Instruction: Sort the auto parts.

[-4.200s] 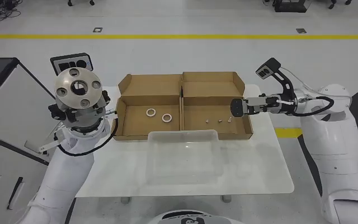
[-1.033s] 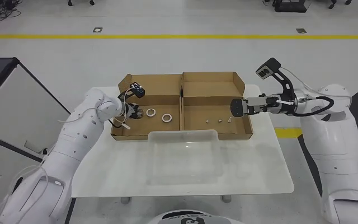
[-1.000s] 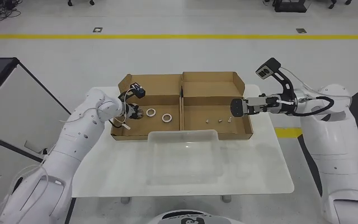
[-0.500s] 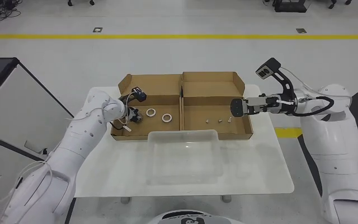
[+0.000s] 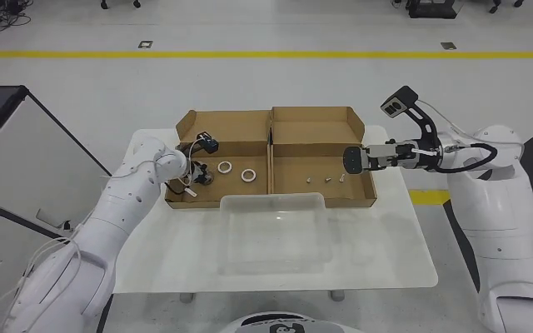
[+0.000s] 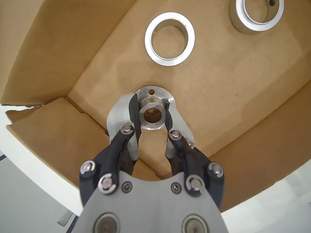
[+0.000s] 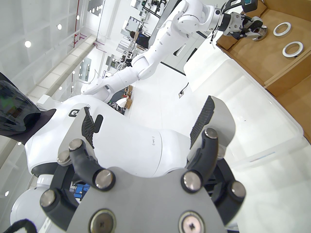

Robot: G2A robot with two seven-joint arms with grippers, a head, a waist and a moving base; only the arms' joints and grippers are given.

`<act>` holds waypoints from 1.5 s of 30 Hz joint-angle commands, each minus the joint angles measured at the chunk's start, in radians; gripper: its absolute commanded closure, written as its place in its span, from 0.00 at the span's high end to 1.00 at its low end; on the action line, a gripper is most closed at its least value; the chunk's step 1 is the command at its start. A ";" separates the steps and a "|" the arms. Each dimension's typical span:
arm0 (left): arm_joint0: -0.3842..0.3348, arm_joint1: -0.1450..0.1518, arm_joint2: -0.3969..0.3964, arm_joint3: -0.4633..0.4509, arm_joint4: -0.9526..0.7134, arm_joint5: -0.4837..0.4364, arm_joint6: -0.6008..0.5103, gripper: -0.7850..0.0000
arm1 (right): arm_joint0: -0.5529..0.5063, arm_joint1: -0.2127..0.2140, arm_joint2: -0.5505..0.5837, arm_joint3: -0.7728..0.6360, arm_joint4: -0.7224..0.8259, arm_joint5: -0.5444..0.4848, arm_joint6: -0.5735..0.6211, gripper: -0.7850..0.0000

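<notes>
While it is clamped between the two fingers of the left hand [image 6: 150, 112], the flanged metal bushing [image 6: 155, 103] hangs low inside the left cardboard box [image 6: 218, 98], close to the corner of this box. The hand grasps it by the raised hub, with the flange on the lower side. I cannot tell if the flange already touches the floor of the box or is just above it.

Near it, two metal rings [image 6: 170, 60] [image 6: 256, 26] lie flat on the same floor, apart from each other and from the bushing. The right cardboard box [image 5: 300, 190], which touches the left one, holds a few small parts [image 5: 327, 179]; they are too small to name. A clear plastic bin [image 5: 272, 200] stands on the counter [image 5: 400, 250] just in front of both boxes.

The right hand [image 7: 148, 107] is released, with its fingers wide apart and nothing between them, and it hovers at the outer side of the right box.

I judge that the sorting is nearly finished: all parts that I can make out are already inside the two boxes, larger pieces in the left and small ones in the right. What is left, it seems, is to set down the bushing and to let it go.
</notes>
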 commanded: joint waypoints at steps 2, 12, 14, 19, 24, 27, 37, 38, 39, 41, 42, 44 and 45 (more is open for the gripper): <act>0.000 0.001 -0.008 0.001 -0.011 0.001 0.006 0.85 | 0.000 0.000 0.000 0.000 0.000 0.000 0.000 1.00; 0.010 0.017 -0.073 -0.051 -0.067 0.003 0.043 1.00 | 0.000 0.000 0.000 0.000 0.000 0.000 0.000 1.00; 0.022 0.022 -0.097 -0.075 -0.096 0.004 0.059 1.00 | 0.000 0.000 0.000 0.000 0.000 0.000 0.000 1.00; 0.069 0.040 -0.164 -0.182 -0.180 -0.028 0.110 1.00 | 0.000 0.000 0.000 0.000 0.000 0.000 0.000 1.00; 0.149 0.062 -0.245 -0.334 -0.271 -0.037 0.155 1.00 | 0.000 0.000 0.000 0.000 0.000 0.000 0.000 1.00; 0.206 0.074 -0.301 -0.438 -0.340 -0.034 0.180 1.00 | 0.000 0.000 0.000 0.000 0.000 0.000 0.000 1.00; 0.402 0.114 -0.483 -0.770 -0.575 -0.027 0.158 1.00 | 0.000 0.000 0.000 0.000 0.000 0.000 0.000 1.00; 0.423 0.117 -0.500 -0.801 -0.594 -0.026 0.158 1.00 | 0.000 0.000 0.000 0.000 0.000 0.000 0.000 1.00; 0.443 0.120 -0.517 -0.830 -0.616 -0.025 0.157 1.00 | 0.000 0.000 0.000 0.000 0.000 0.000 0.000 1.00; 0.481 0.127 -0.556 -0.879 -0.641 -0.014 0.150 1.00 | 0.000 0.000 0.000 0.000 0.000 0.000 0.000 1.00; 0.497 0.130 -0.576 -0.904 -0.645 -0.008 0.145 1.00 | 0.000 0.000 0.000 0.000 0.000 0.000 0.000 1.00; 0.530 0.135 -0.611 -0.947 -0.658 0.001 0.148 1.00 | 0.000 0.000 0.000 0.000 0.000 0.000 0.000 1.00; 0.544 0.137 -0.627 -0.968 -0.669 0.003 0.150 1.00 | 0.000 0.000 0.000 0.000 0.000 0.000 0.000 1.00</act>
